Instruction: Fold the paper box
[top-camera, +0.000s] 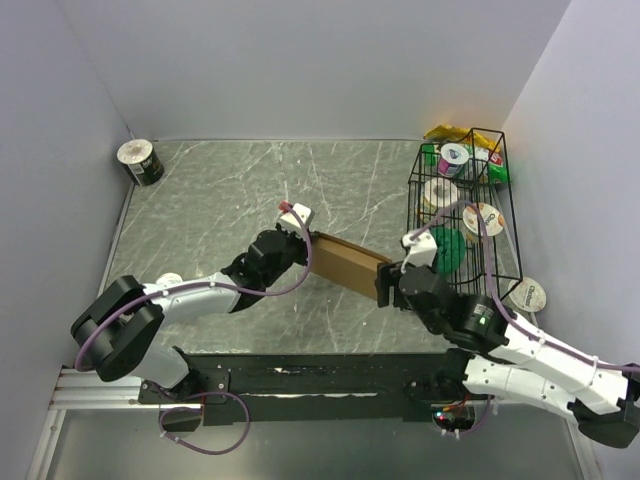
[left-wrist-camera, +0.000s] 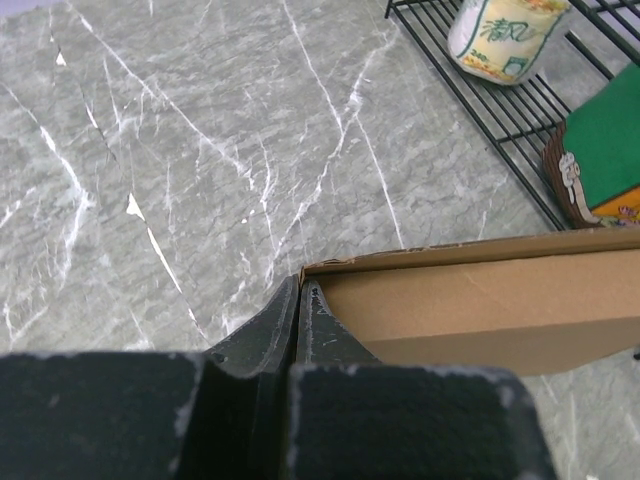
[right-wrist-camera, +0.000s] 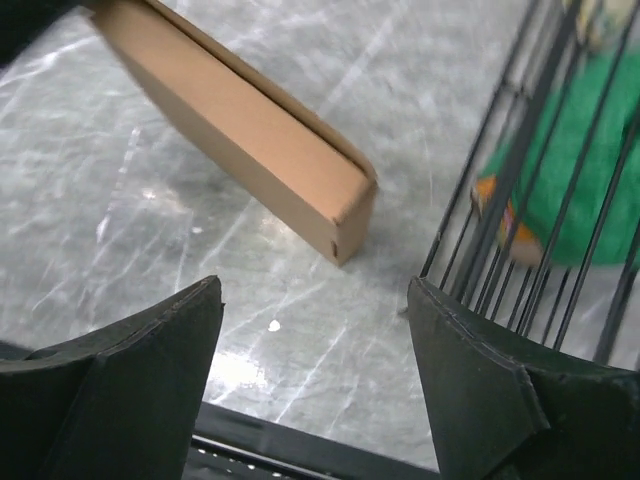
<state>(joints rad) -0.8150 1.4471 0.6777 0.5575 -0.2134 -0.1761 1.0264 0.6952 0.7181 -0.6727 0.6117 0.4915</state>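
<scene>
Left fingers (left-wrist-camera: 262, 345) are pressed tight together, and caught between their tips is the thin cardboard wall at the near corner of the paper box (left-wrist-camera: 480, 310). From that pinch the box runs off to the fingers' right, long and shallow, its open top edge showing.

Over on the other side, the right fingers (right-wrist-camera: 150, 360) stand wide apart with nothing between them. The far end of the box sits just ahead of them and a touch to their left, not touching either pad. Off to their right stands the black wire basket (right-wrist-camera: 500, 180).

From above, the box spans the gap between the two sets of fingers, slanting across the grey marbled table (top-camera: 230, 190). Whether its far corner rests on the table or hangs over it, I can't tell.

How will it handle? Light, I'd judge, since one corner pinch carries it. It looks stiff along its length but thin-walled, so a hard squeeze across the open top could crease it. Plain brown card should give decent friction. The best hold for the right fingers looks like the closed end, across the narrow thickness where the folded walls back each other up.
</scene>
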